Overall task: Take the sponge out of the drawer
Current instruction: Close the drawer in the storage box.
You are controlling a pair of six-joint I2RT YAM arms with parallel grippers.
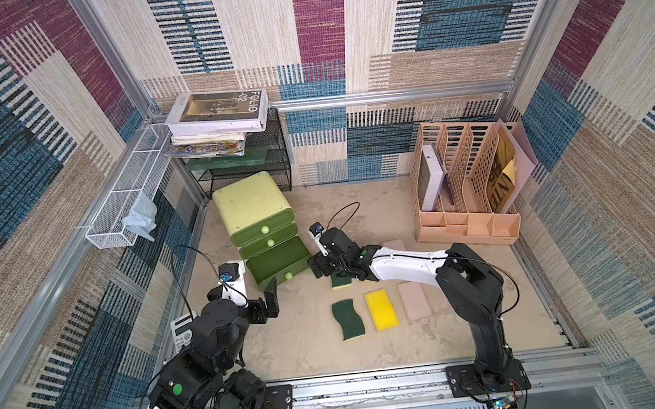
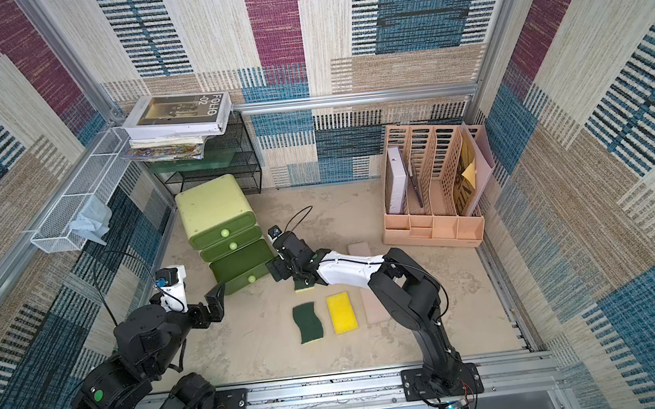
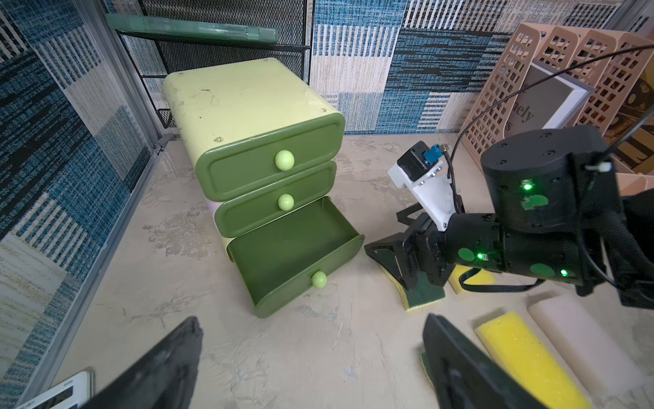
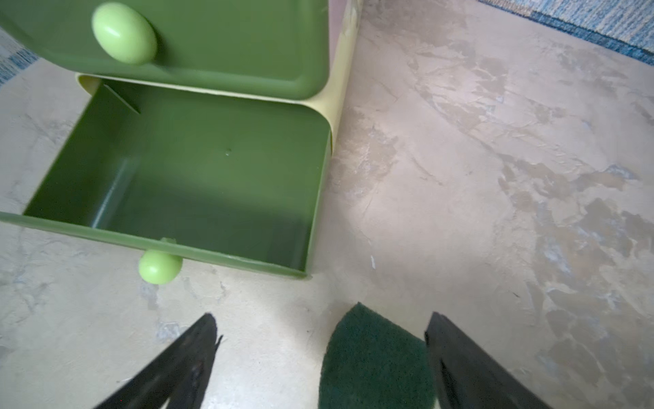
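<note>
Blue-maroon-beige woven wall panels (image 1: 320, 34), mottled beige floor (image 1: 391, 216), black wire-mesh shelf (image 1: 274, 153) far left, peach plastic rack (image 1: 479, 227) far right

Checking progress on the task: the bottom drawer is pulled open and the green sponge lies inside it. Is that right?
Not quite. The bottom drawer is pulled open, but it is empty. The green sponge lies outside it on the table, between the right gripper's open jaws. The right wrist view shows this.

Bottom drawer (image 3: 339, 256) of 3 pulled open, dark green, pale knob; sponge (image 3: 423, 292), green scourer over yellow, lies outside just beside it.
</note>
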